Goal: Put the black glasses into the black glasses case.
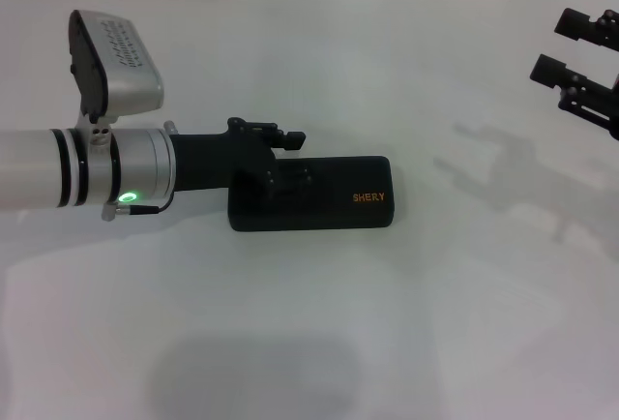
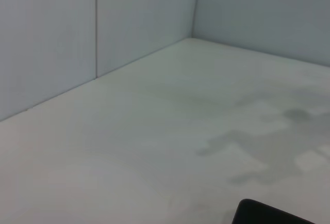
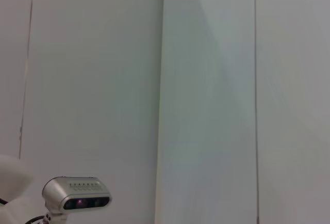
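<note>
Black case looks closed, left arm parked right on top of it

Black glasses case (image 1: pixel 319 197) lies flat on the white tabletop (image 1: pixel 406 323), lid down with the orange lettering facing up. No sign of the black glasses anywhere on the tabletop, so my guess is they're already inside, but I can't confirm that with the lid down.

Left gripper (image 1: pixel 288 161) reaches in from the left and sits over the left half of the case, one finger poking past the back edge and the rest down on the lid. Black on black, but the jaws are partly open. Its wrist view only catches a corner of the case.

Right gripper (image 1: pixel 578 52) hangs up and off to the far right, well apart from everything, jaws spread and holding nothing.

If this is the lid-pressing step, I'd push straight down and evenly near the middle so the case doesn't skid or tip on that slick surface, then lift straight up so the fingers don't catch the lid edge and flip it open again
</note>
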You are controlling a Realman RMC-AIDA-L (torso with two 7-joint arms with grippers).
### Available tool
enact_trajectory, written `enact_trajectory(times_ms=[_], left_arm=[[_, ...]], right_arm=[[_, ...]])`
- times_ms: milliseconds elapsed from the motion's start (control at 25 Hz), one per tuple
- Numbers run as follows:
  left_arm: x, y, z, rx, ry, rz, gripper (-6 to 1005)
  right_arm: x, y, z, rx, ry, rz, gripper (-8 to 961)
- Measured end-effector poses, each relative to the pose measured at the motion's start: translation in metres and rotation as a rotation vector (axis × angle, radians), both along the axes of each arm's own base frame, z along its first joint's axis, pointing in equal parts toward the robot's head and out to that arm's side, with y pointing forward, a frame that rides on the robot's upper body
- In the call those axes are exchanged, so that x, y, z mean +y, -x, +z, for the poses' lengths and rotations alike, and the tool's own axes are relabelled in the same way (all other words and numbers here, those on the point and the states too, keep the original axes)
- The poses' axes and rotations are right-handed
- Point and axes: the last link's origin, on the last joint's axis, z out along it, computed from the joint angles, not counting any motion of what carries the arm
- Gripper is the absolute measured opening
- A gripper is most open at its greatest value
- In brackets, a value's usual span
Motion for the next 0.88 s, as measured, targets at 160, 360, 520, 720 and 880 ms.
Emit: enact_trajectory(times_ms=[160,360,520,720,880], left_arm=[[-0.005,-0.009,0.005,-0.094,-0.029,-0.055,534],[-0.037,-0.033,0.032,-0.365,-0.049,-0.296,534],[-0.052,-0.033,0.051,-0.442,-0.027,-0.368,533],[-0.074,-0.004,0.072,-0.424,-0.031,-0.331,601],[-0.085,0.008,0.076,-0.402,-0.046,-0.311,692]], right_arm=[[0.000,0.003,-0.004,-0.012,0.020,0.015,562],[0.007,0.026,-0.031,-0.091,0.141,0.085,560],[0.008,0.043,-0.058,-0.147,0.250,0.123,567],[0.009,0.065,-0.087,-0.178,0.368,0.185,670],[0.001,0.072,-0.095,-0.165,0.368,0.258,781]])
